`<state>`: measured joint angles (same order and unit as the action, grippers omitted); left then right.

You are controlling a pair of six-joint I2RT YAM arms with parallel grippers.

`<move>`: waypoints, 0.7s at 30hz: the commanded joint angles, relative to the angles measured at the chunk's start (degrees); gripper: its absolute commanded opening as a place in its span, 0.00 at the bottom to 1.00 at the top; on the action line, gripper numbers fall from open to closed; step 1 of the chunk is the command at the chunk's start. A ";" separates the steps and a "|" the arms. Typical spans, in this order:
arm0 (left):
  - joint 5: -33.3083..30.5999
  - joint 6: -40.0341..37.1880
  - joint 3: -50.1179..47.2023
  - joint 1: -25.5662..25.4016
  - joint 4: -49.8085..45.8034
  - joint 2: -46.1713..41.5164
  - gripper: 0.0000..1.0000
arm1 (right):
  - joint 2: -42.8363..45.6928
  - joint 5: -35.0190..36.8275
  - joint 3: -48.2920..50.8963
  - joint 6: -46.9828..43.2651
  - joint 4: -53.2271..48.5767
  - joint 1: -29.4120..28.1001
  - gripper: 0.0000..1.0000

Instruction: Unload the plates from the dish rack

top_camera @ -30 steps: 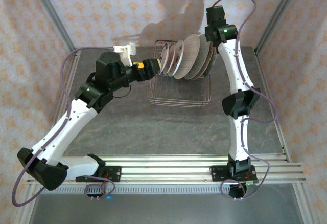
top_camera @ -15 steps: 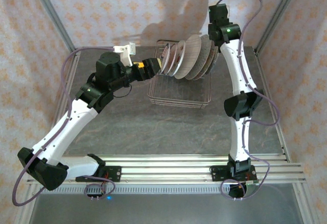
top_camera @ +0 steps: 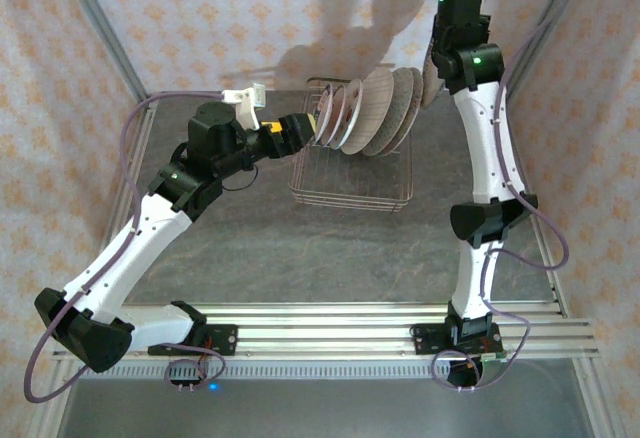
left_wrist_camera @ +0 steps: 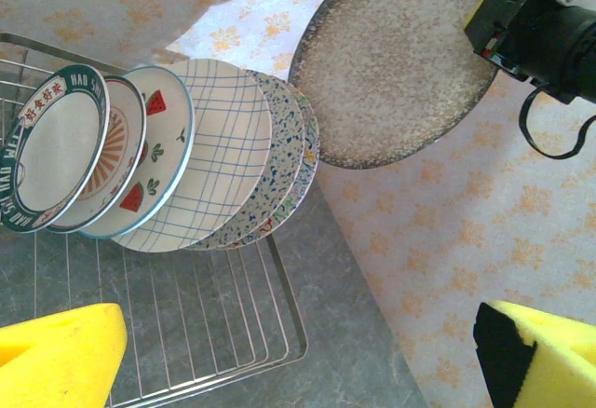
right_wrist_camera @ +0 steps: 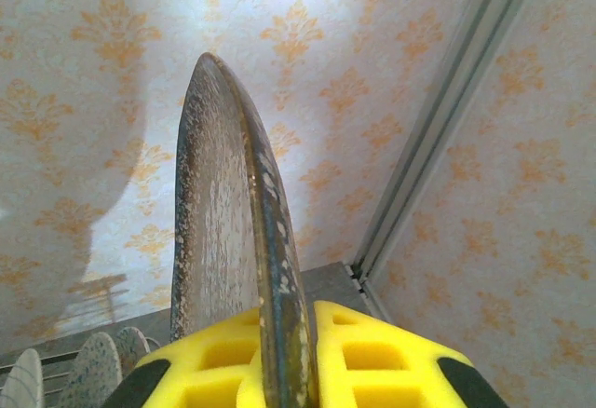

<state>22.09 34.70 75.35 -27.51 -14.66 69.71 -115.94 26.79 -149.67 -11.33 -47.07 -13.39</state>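
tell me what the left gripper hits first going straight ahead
Likely the green-rimmed round white plate, nearest the left gripper in the silver wire dish rack; depth is unclear.

Lower rim of plate (right_wrist_camera: 219, 240) behind fingers (right_wrist_camera: 372, 357)

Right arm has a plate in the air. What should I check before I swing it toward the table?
1. Speckled plate clamped edge-on in the right gripper: ok.
2. How deep the fingers bite its rim: cannot tell.
3. Plate up out of the dish rack, off its tines: ok.
4. Other plates standing in the rack, leaning together: ok.
5. Left gripper open, holding nothing: ok.
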 commanded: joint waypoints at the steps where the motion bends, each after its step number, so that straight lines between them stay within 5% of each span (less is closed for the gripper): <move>1: 0.98 0.72 1.12 -0.51 2.60 -0.14 0.96 | 7.22 4.40 -1.28 -0.40 12.09 -0.04 0.00; 10: 2.02 3.44 2.42 -1.63 3.96 1.88 0.95 | 14.74 10.32 3.66 1.44 9.84 -0.05 0.00; 21: 6.31 12.88 4.25 -5.71 8.86 8.93 0.91 | 25.12 14.13 7.54 16.93 -5.17 -0.05 0.00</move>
<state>25.58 43.64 77.45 -31.70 -9.43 77.01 -97.36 36.69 -140.88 -2.33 -56.34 -13.45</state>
